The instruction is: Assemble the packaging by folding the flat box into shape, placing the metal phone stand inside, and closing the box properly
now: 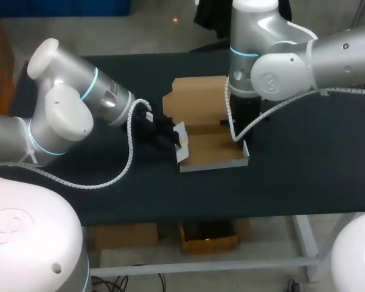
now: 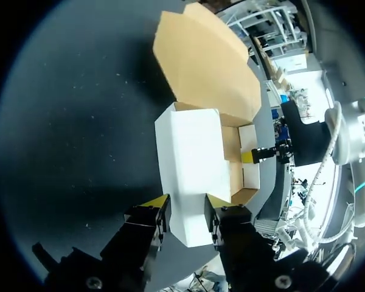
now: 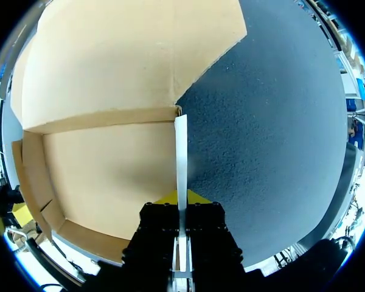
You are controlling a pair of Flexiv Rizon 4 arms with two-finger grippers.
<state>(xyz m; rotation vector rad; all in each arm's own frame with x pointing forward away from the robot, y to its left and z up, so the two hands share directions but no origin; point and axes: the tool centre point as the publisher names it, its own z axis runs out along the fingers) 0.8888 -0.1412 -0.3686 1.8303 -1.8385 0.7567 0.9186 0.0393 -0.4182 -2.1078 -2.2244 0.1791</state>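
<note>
the left arm [image 1: 79, 103] comes in from the worktop's left edge, bent sharply at the elbow, with its wrist lying low and pointing toward the middle. the left tool [image 2: 187, 204] is at the left end of the box [image 1: 210, 152], with its fingers well apart. the yellow tips seem to lie against the white outer face of the left end flap [image 2: 191, 158] rather than clamp it, though the angle there is poor. the right arm [image 1: 304, 64] enters from the right edge, crosses above the far part of the worktop and drops its wrist steeply at the box's right end. the right tool [image 3: 181, 198] is narrowed onto the right end wall [image 3: 180, 152], one yellow tip on each face of the thin upright card, so it holds the box there.

the worktop [image 1: 304, 182] is flat, black and grainy, with fine pale specks.

the box sits about the middle of the worktop, between the two tools. it is brown card inside and white outside. its tray is partly formed: the long wall on the side toward the near edge stands up, the right end wall is upright, and the left end flap is raised at a lean. the lid [image 1: 198, 100] lies open and flat on the worktop toward the far edge. it is joined to the tray along a crease and has angled corners.
</note>
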